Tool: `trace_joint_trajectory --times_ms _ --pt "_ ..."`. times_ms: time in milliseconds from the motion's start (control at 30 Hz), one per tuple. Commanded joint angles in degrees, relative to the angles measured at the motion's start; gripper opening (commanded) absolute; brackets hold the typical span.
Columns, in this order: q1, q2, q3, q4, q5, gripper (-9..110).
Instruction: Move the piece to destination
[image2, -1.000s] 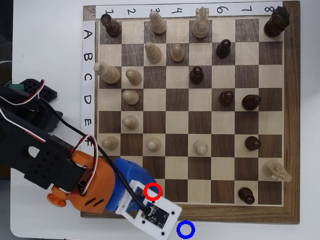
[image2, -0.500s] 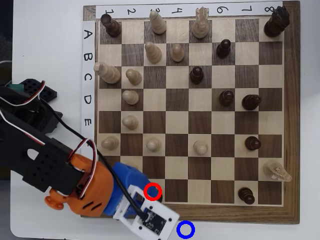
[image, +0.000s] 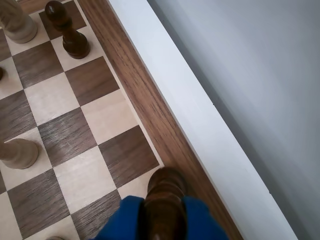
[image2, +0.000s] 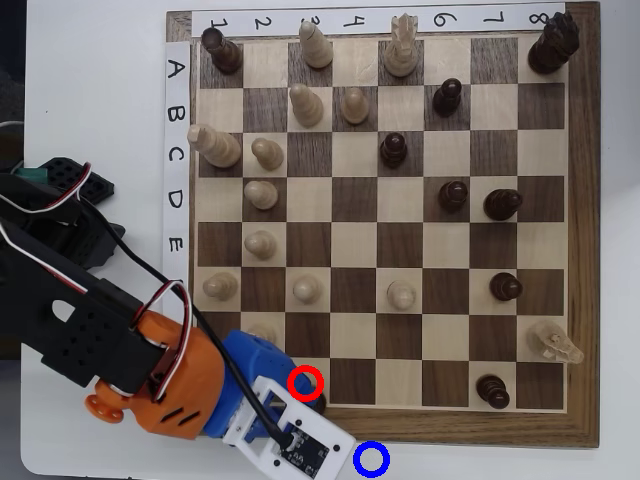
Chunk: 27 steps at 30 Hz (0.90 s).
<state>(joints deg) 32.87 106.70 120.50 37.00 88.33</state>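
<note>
Pinched in the blue hand (image: 165, 220) — one dark piece (image: 164, 192).

blue gripper (image: 165, 220) clamped, arm (image2: 90, 320) reaching low

White tabletop (image2: 100, 100) under even, soft light

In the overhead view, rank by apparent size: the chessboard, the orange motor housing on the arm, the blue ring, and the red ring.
1. The chessboard, by far the largest.
2. The orange motor housing.
3. The blue ring and the red ring look alike in size, so I won't rank them.
</note>
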Motion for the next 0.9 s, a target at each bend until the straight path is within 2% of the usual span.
trace_joint_trajectory --times_ms 0,533,867 --pt "1.7 11.7 -17.0 -5.4 1.9 0" --pt "3.0 5.3 -30.4 -11.0 1.9 0" --pt "3.0 -5.4 -26.7 -17.8 -1.4 0"
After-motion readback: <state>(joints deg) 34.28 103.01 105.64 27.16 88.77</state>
